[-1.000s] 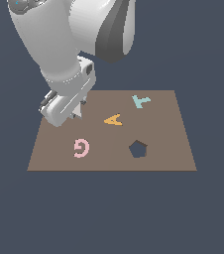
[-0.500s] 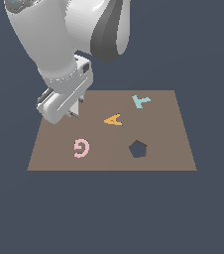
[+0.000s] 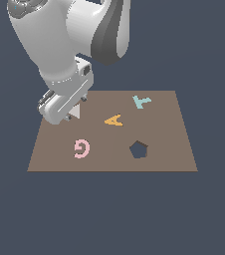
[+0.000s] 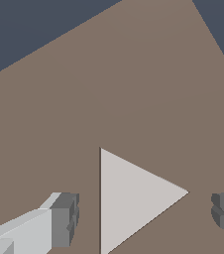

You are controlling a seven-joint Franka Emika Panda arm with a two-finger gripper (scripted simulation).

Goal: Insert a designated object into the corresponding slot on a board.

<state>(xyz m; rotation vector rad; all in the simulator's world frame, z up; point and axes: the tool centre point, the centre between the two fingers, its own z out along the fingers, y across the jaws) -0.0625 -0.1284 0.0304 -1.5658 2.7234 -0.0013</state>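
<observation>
Robot arm poised low over the far-left part of a brown board (image 3: 174, 129), its claw (image 4: 143, 208) spread wide with one finger (image 4: 59, 221) on each side of a pale triangle (image 4: 134, 198). The wrist view shows clear gaps between the triangle's edges and both fingers, so nothing is gripped; the fingers have just opened and let go of the piece. The triangle lies flat in the board, and in the exterior view it peeks out just below the claw (image 3: 74, 112) as a small white wedge (image 3: 76, 110).

Elsewhere on the board sit a pink letter G (image 3: 81, 148), an orange letter A (image 3: 114, 120) and a teal letter T (image 3: 141, 101), well apart from one another. A dark five-sided hole (image 3: 139, 149) opens toward the exterior view's right, well apart from the triangle. The triangular slot's dark edges show around the triangle, which fills it. The triangle therefore sits in its slot, flush with the board, and the arm's stance fits a piece just set down.
</observation>
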